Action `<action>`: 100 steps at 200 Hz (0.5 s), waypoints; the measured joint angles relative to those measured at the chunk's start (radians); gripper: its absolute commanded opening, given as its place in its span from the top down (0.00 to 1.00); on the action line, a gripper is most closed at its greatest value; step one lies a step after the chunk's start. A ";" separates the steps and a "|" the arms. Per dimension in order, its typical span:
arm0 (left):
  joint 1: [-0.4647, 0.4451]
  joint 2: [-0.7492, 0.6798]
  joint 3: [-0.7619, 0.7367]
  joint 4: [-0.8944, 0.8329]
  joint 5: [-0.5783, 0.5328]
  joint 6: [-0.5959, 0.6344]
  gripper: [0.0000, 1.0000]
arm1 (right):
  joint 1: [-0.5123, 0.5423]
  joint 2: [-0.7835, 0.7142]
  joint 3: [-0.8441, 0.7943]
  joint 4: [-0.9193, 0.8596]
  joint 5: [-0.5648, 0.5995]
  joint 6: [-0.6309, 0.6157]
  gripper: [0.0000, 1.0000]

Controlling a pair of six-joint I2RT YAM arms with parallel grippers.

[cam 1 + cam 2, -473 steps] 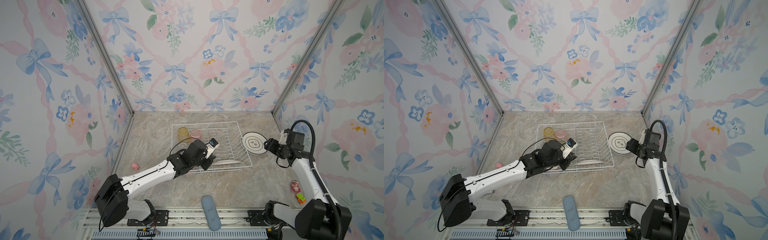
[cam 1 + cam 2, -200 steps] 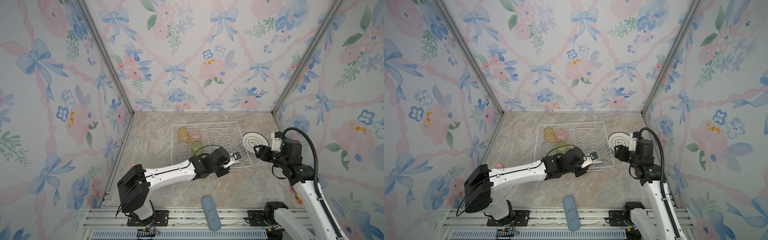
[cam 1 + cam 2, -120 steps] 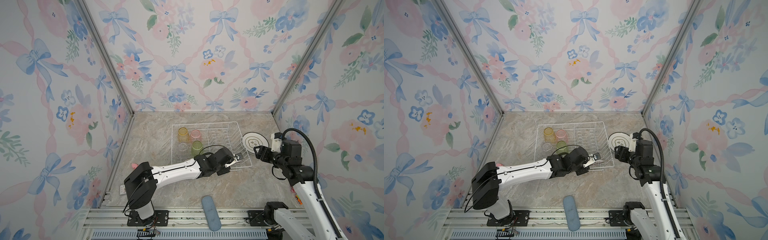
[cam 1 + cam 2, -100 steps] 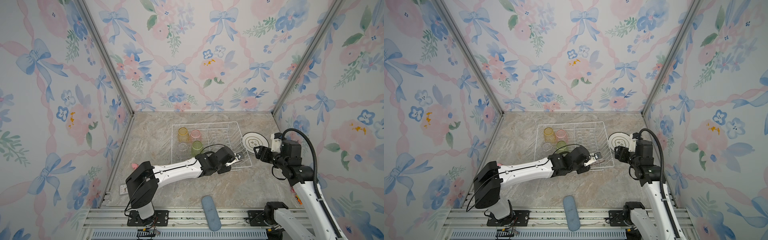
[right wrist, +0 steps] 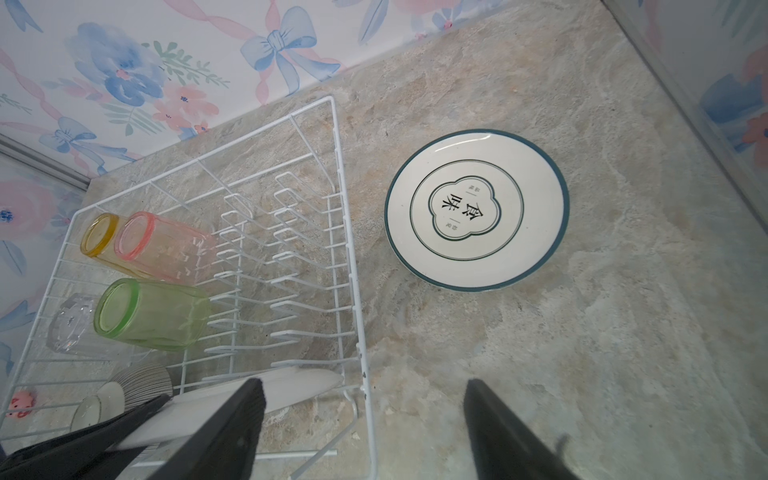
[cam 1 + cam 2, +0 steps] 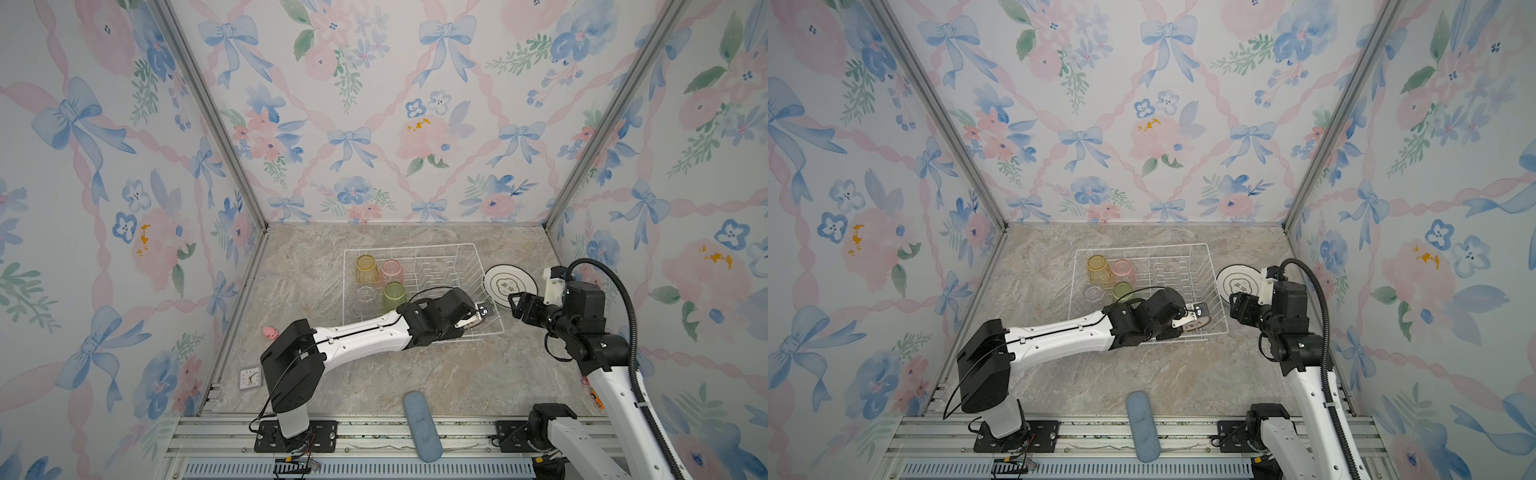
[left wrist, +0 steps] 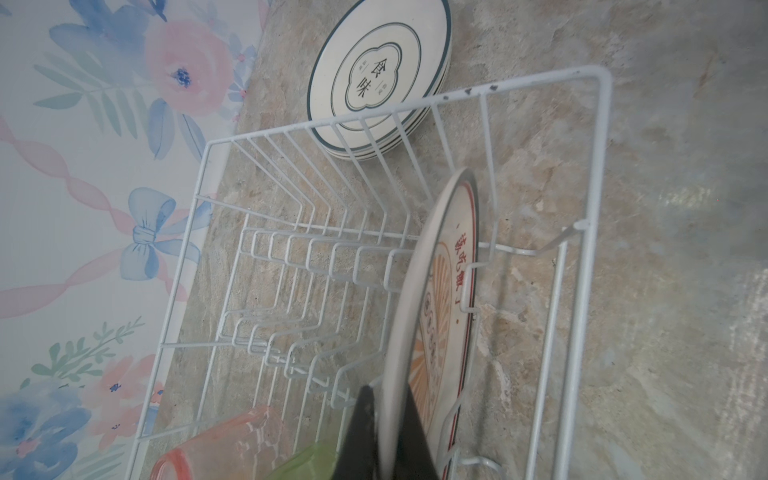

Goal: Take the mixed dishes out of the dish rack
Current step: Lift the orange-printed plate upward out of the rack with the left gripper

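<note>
Left pincer [image 7: 386,415]: clamped on the rim of a plate [image 7: 432,291] that stands on edge between prongs at the rack's [image 6: 415,246] near right end.
Right pincer [image 6: 515,300]: wide and empty, over the bench [image 6: 415,374] just beside the stack [image 6: 509,284] outside the rack.
Left in rack: four tumblers [image 6: 380,282] and a bowl [image 5: 141,378].
Doing it well: lift the plate straight up in its own plane until it clears prongs and wall, then carry it to the stack.
Watch for: a sideways pull would likely snag wire or drag the rack.

Robot test booth: floral wallpaper panels [image 6: 374,104] on metal corner posts [image 6: 209,112], stone-look tabletop [image 6: 457,374], front rail [image 6: 374,434] bearing arm mounts [image 6: 295,436].
</note>
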 measured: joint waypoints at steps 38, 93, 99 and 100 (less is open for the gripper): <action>-0.001 0.003 0.000 -0.001 -0.048 0.006 1.00 | 0.000 0.000 0.000 0.000 0.001 0.000 0.22; -0.009 -0.029 -0.048 0.026 -0.091 0.010 1.00 | 0.000 0.000 -0.002 0.001 0.001 0.001 0.22; -0.009 -0.037 -0.055 0.024 -0.094 0.010 1.00 | 0.000 0.000 -0.002 0.001 0.001 0.001 0.22; -0.009 -0.040 -0.057 0.024 -0.095 0.010 1.00 | 0.000 0.000 -0.002 0.001 0.001 0.002 0.22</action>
